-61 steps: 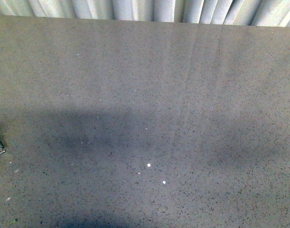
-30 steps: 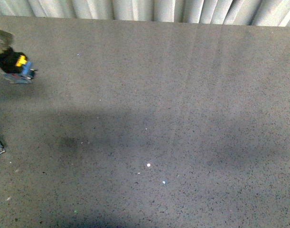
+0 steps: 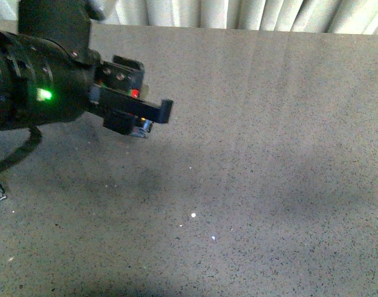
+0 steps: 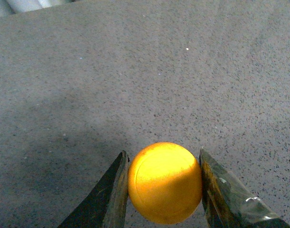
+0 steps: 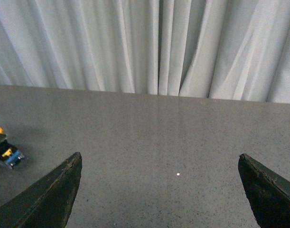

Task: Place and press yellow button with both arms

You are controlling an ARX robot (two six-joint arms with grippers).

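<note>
Showing only a bluish base corner of the yellow button (image 3: 141, 129) in the front view, tucked under the left tool (image 3: 142, 117) over the counter's (image 3: 269, 154) far-left part. Clamped on the glossy domed yellow cap in the left wrist view, fingers (image 4: 117, 190) touching both sides. Spread wide, holding nothing, at the right tool (image 5: 159, 156) in the right wrist view.

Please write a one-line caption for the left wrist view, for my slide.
Left end effector closed on the yellow button, its domed cap between the fingers, over the grey speckled table.
</note>
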